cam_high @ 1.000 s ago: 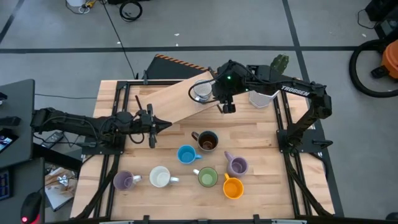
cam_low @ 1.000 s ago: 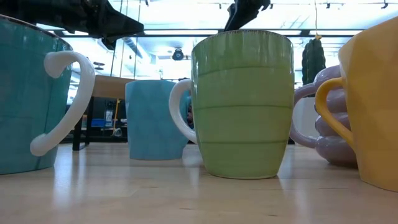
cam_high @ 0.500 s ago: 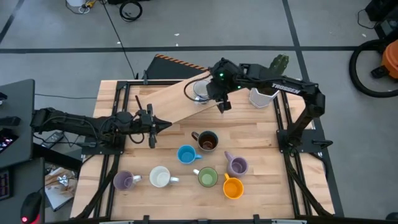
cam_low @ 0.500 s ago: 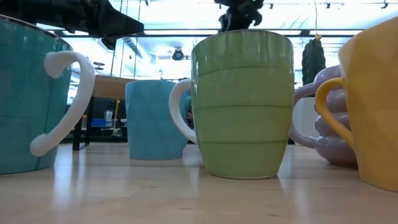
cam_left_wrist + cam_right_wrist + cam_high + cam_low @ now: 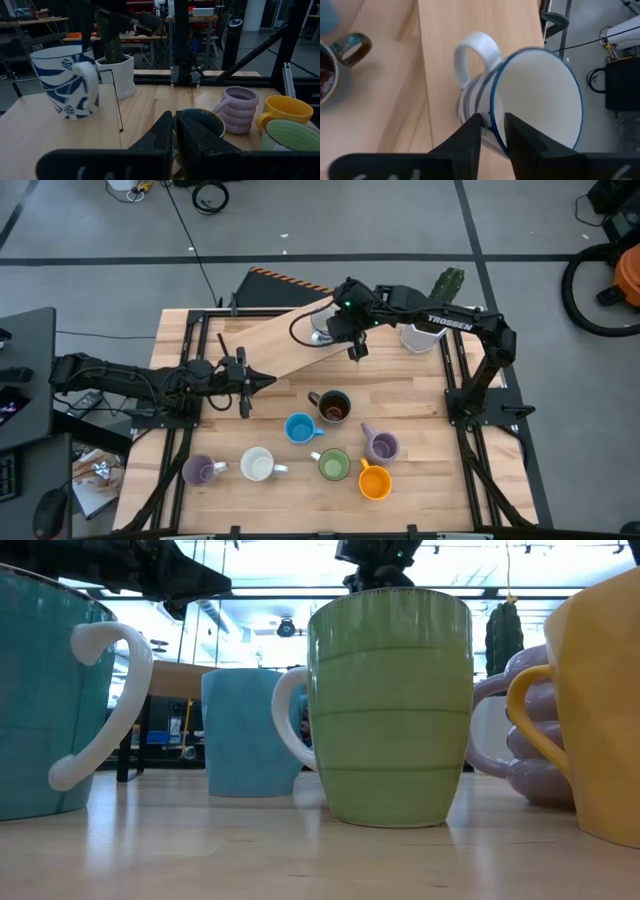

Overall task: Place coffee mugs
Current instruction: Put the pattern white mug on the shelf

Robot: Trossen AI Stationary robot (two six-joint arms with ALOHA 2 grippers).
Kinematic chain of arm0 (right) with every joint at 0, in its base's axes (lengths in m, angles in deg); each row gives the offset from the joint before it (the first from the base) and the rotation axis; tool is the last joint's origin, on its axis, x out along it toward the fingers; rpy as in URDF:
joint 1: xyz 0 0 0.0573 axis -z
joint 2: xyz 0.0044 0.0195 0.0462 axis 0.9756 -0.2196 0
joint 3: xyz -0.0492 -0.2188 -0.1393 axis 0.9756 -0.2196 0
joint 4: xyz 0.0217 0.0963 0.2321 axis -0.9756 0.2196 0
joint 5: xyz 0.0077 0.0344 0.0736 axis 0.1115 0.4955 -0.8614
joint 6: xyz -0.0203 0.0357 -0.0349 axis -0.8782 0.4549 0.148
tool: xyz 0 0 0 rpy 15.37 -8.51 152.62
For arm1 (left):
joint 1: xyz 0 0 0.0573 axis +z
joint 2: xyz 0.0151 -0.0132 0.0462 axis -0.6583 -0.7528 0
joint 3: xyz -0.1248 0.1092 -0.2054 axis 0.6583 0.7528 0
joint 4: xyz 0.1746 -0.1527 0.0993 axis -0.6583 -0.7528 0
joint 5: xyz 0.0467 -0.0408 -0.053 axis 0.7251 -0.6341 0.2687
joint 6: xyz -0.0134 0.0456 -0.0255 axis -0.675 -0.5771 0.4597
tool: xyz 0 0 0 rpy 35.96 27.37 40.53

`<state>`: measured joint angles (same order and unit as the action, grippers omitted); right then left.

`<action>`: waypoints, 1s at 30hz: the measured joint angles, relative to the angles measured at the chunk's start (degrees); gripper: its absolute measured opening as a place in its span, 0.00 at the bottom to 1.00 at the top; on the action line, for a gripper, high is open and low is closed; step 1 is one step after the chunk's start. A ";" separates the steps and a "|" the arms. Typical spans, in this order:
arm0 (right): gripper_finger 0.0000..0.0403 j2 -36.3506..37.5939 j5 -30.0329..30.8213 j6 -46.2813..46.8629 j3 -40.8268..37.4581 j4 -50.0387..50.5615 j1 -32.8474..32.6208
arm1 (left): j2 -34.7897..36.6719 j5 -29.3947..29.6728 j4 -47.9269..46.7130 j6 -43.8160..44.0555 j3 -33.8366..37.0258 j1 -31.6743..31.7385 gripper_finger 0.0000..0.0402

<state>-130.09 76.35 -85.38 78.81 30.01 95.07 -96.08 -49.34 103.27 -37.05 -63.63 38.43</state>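
I see the right end effector (image 5: 492,131) closing on the rim of the white mug (image 5: 520,100) at 12 o'clock on the surface (image 5: 420,395); left end effector (image 5: 175,131) clenched, idle at 9 o'clock.

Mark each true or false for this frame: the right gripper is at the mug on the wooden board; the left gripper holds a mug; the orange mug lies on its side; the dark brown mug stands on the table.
1. The right gripper straddles the rim of the white mug with blue stripes on the wooden board. True.
2. The left gripper holds a mug. False: it is shut and empty, waiting at the table's left side.
3. The orange mug lies on its side. False: it stands upright beside the green mug.
4. The dark brown mug stands on the table. True.
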 joint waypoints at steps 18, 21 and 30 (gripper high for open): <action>0.06 -0.15 3.63 19.24 0.16 -1.39 -1.36 | 0.00 -0.01 0.02 0.02 0.00 0.00 0.07; 0.06 -0.15 5.43 24.75 0.85 -1.29 -2.01 | 0.00 -0.01 0.02 0.02 0.00 0.00 0.07; 0.06 -0.13 9.25 33.63 4.39 2.26 -4.09 | 0.00 -0.01 0.00 0.39 0.00 0.00 0.07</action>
<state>-130.22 85.61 -51.75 83.20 32.27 90.98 -96.08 -49.35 103.27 -36.66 -63.63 38.43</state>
